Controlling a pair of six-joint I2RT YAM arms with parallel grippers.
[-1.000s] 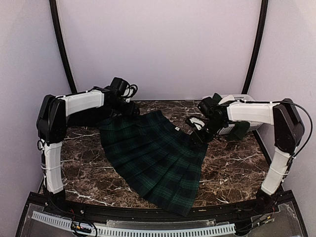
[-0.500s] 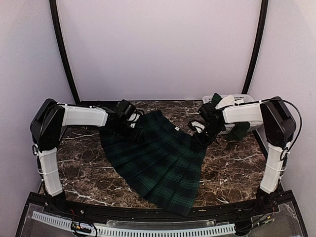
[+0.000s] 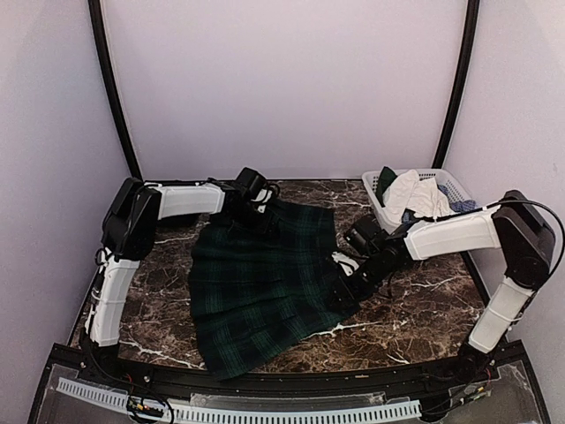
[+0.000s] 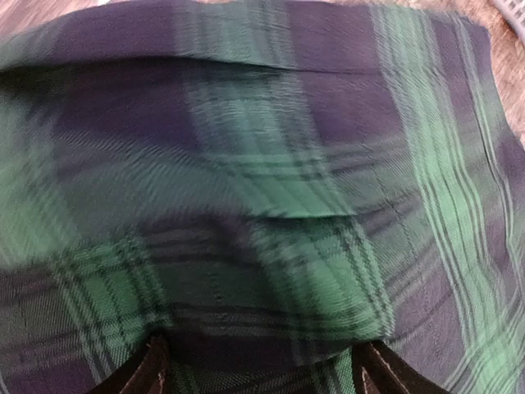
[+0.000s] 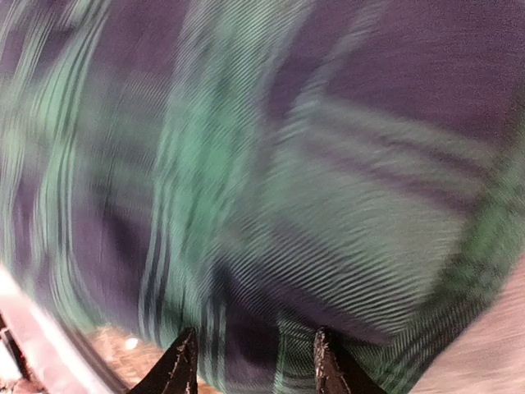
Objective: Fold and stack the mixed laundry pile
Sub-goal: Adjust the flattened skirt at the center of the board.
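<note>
The dark green-and-navy tartan skirt (image 3: 260, 283) lies spread on the marble table, waistband toward the back, hem near the front edge. My left gripper (image 3: 256, 215) is down on its back edge. In the left wrist view its fingertips (image 4: 156, 369) stand wide apart with tartan (image 4: 271, 205) spanning between them. My right gripper (image 3: 342, 284) rests on the skirt's right edge, where the cloth is bunched. Its jaws (image 5: 253, 365) are apart, with tartan (image 5: 312, 164) between the tips. More of the laundry pile, a white piece (image 3: 415, 193) and a bluish bit (image 3: 459, 205), sits in the basket.
The white slatted basket (image 3: 459, 184) stands at the back right corner, just behind my right forearm. Bare marble (image 3: 424, 305) shows right of the skirt and at the left (image 3: 159, 291). Walls and two black curved poles (image 3: 115, 88) enclose the table.
The skirt has been swung from a diagonal lie to nearly straight and shifted left. My left gripper moved right along its back edge. My right gripper came forward and left, bunching the right edge.
</note>
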